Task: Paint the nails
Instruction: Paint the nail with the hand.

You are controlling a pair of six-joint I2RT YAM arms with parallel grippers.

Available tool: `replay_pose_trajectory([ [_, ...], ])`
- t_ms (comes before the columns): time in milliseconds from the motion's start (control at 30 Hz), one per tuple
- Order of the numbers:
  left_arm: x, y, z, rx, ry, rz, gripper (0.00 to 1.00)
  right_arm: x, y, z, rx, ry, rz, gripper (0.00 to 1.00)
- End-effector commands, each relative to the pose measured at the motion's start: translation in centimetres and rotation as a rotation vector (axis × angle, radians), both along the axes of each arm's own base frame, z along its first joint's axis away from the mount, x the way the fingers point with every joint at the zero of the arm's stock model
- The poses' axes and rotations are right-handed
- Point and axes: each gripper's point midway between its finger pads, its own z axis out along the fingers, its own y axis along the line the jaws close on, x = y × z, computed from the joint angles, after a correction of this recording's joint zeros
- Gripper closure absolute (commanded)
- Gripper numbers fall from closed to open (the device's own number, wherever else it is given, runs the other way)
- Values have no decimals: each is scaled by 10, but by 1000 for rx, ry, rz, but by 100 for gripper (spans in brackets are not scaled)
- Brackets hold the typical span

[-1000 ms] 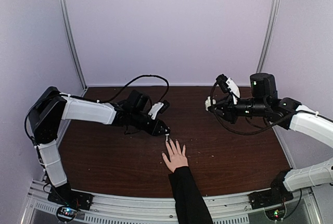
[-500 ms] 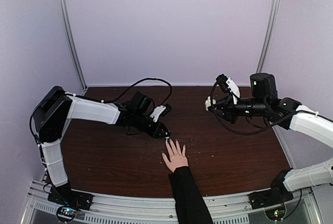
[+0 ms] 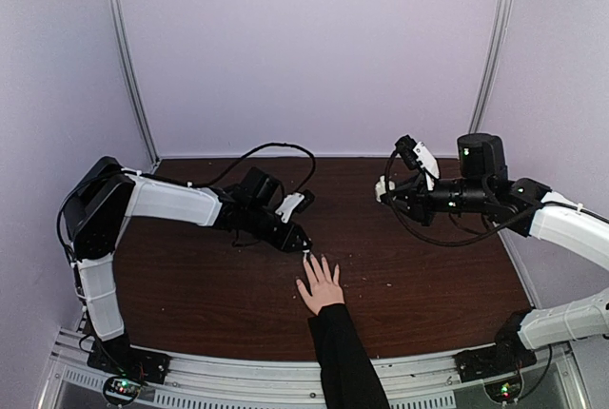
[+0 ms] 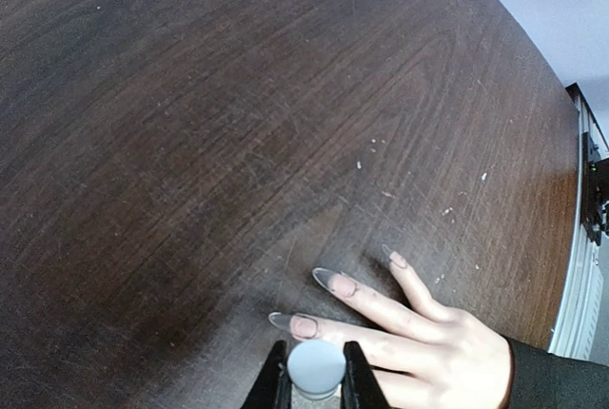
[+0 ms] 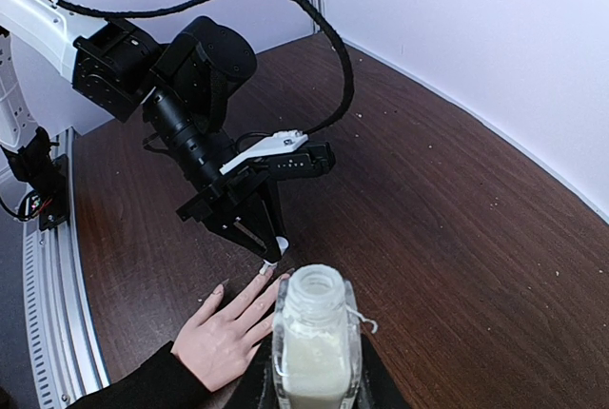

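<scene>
Bottle (image 5: 311, 347) glass: no readable label
Left arm (image 3: 171, 202), right arm (image 3: 571, 223): no readable brand or number
Surface (image 3: 190, 276): no readable markings

Dark wood-grain worktop (image 3: 190, 285), scuffed, with pale specks (image 4: 483, 177) scattered on it. Lilac walls (image 3: 314, 48) on three sides, metal posts (image 3: 128, 67) in the back corners. Aluminium rail (image 3: 238, 376) along the near edge.

Soft, even light and faint shadows. The left wrist view warps the wooden table (image 4: 238, 95) at its edges, and the white cap (image 4: 316, 369) near the lens is blurred.
</scene>
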Motion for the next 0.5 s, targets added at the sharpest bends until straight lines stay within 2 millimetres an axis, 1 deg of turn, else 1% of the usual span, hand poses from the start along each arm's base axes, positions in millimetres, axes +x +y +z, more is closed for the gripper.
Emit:
replay_pose_trajectory([
  [0, 7, -10, 7, -22, -36, -14, 100, 2, -5, 10, 18, -38, -22, 100],
  [467, 7, -10, 2, -17, -28, -13, 100, 2, -5, 10, 18, -38, -23, 100],
])
